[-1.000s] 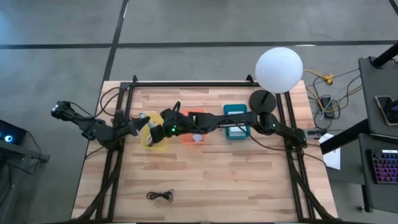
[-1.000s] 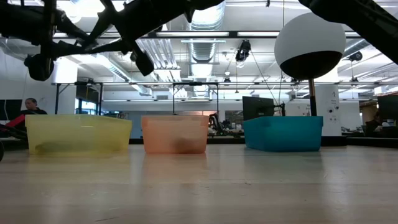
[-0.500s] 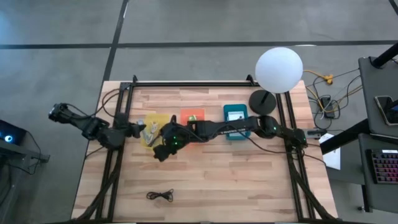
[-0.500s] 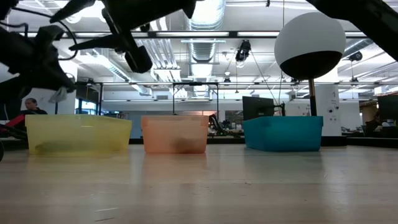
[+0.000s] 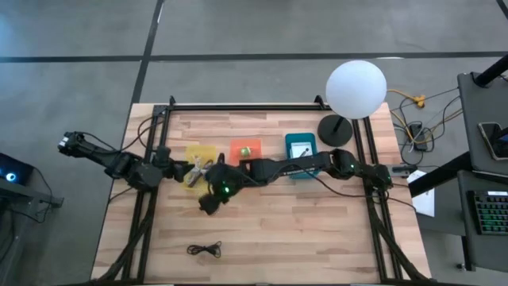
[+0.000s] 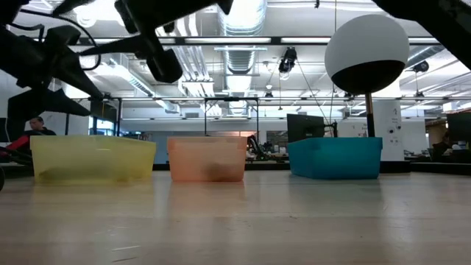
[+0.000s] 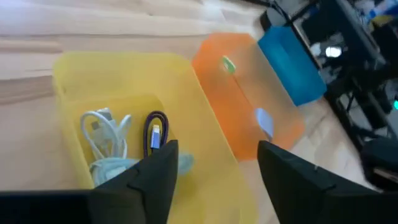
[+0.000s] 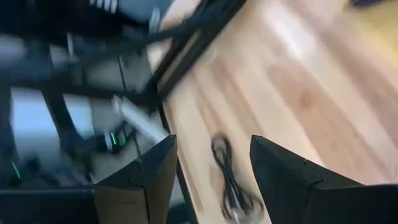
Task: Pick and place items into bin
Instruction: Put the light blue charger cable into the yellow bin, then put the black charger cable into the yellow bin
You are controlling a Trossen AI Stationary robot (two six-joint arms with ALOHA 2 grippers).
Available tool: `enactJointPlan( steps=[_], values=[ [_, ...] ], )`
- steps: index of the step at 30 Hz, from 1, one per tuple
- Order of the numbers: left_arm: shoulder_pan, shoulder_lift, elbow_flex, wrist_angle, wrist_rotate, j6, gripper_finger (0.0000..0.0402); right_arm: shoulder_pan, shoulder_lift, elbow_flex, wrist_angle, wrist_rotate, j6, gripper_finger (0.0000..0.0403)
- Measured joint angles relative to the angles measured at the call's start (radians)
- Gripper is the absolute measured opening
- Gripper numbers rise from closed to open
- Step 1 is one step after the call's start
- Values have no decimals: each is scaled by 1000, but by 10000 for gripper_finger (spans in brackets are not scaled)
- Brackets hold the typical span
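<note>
A black cord [image 5: 204, 249] lies coiled on the wooden table near its front edge; it also shows in the right wrist view [image 8: 229, 180]. My right gripper [image 5: 206, 206] is open and empty, hovering over the bare table between the yellow bin [image 5: 193, 153] and the cord. My left gripper [image 5: 196, 169] is open and empty above the yellow bin [image 7: 186, 81], which holds a white cord [image 7: 106, 134] and a purple cord [image 7: 155, 129]. The orange bin [image 7: 249, 81] holds a green ball [image 7: 228, 64] and a lavender cube [image 7: 264, 121].
Three bins stand in a row across the table's middle: yellow, orange [image 5: 245, 151] and teal [image 5: 301, 137], the teal one with a white card [image 5: 302, 148]. A white globe lamp [image 5: 356, 89] stands at the far right. Black frame rails run along the table's left and right sides.
My right gripper has gone from over the yellow bin toward the table's near edge, toward the black cord, and has opened. My left arm has shifted a little over the yellow bin.
</note>
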Motion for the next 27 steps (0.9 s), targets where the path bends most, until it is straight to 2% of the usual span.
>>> enactJointPlan(
  steps=[4, 6, 8, 11, 15, 17, 22, 27],
  values=[
    [0, -11, 37, 33, 42, 131, 218, 55, -10, 6, -131, -33, -243, 188],
    [-1, -19, 66, 144, 98, 276, 217, 88, -10, 15, -230, -29, -397, 185],
    [-1, -22, 92, 288, 198, 449, 212, 123, -10, 15, -312, -4, -530, 182],
    [-3, -7, 131, 421, 304, 579, 198, 178, -4, 6, -359, 119, -678, 178],
    [-16, 63, 152, 419, 366, 597, 175, 221, 1, -14, -282, 342, -836, 173],
    [-29, 97, 160, 424, 399, 566, 165, 222, 2, -25, -225, 390, -871, 173],
    [-95, 161, 188, 468, 519, 525, 148, 222, 2, -75, -96, 394, -845, 179],
    [-231, 205, 220, 479, 543, 544, 132, 223, 3, -144, -25, 390, -762, 190]
  ],
)
